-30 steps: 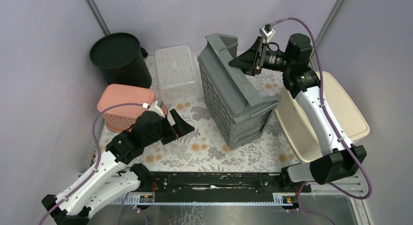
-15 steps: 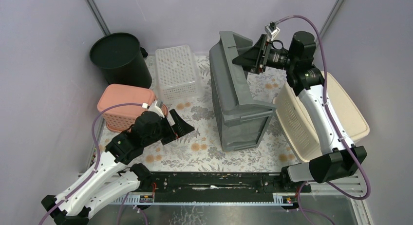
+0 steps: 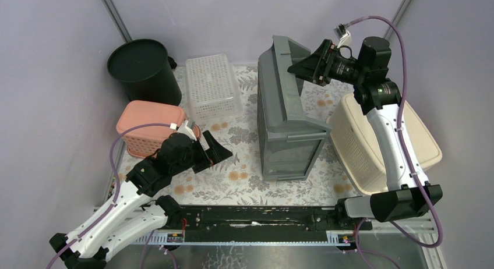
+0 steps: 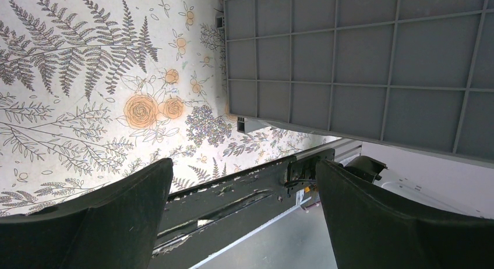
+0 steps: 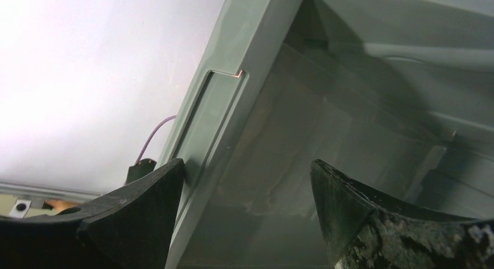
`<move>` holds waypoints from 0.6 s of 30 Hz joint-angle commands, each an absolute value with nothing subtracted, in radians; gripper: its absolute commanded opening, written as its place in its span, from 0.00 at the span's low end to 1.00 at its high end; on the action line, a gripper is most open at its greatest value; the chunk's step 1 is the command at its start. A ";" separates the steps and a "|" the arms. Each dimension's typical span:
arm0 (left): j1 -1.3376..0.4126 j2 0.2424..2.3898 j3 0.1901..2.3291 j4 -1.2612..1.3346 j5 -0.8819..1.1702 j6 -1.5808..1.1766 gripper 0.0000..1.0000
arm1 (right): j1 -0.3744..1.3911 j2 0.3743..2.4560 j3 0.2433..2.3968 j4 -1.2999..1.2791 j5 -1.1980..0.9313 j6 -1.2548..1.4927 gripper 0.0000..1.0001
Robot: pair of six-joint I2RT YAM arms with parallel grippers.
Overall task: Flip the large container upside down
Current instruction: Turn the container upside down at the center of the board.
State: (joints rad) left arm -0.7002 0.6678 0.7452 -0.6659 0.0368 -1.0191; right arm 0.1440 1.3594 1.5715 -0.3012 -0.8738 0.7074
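the large grey container (image 3: 282, 117) stood on one end on the worktop (image 3: 233, 177), close to upright. its ribbed base faced the left claw (image 3: 218, 152) and its open mouth faced the cream basket (image 3: 378, 141) touching its right side. a second before, it had stood turned at an angle; since then the far end of its top rim had swung to the right.

the right claw (image 3: 298, 67) had travelled right and away with that top rim. in the right wrist view the right claw (image 5: 244, 164) was released, and its fingers (image 5: 134, 216) were spread. one lay at the outer face of the container (image 5: 303, 135) rim and the other was inside, clear of the wall.

the left claw (image 4: 244, 211) had not moved. it hung low, left of the container (image 4: 361, 65) and near its base. it was fully spread over the worktop (image 4: 87, 77) and held nothing. the black bin (image 3: 143, 68), white basket (image 3: 212, 85) and pink basket (image 3: 150, 126) stayed left of the container.
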 commanded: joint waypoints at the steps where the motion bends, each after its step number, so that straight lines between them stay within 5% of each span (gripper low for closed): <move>1: -0.701 0.661 0.743 -0.632 0.037 -1.022 1.00 | 0.125 1.343 1.559 -0.396 -0.813 0.622 0.86; 11: -0.701 0.663 0.745 -0.628 0.042 -1.021 1.00 | 0.091 1.320 1.580 -0.461 -0.731 0.574 0.93; 18: -0.701 0.661 0.742 -0.622 0.051 -1.012 1.00 | 0.089 1.269 1.594 -0.632 -0.333 0.418 0.97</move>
State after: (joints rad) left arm -0.7002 0.6682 0.7452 -0.6659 0.0406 -1.0191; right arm 0.0917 1.3220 1.5734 -0.5137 -0.6235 0.5438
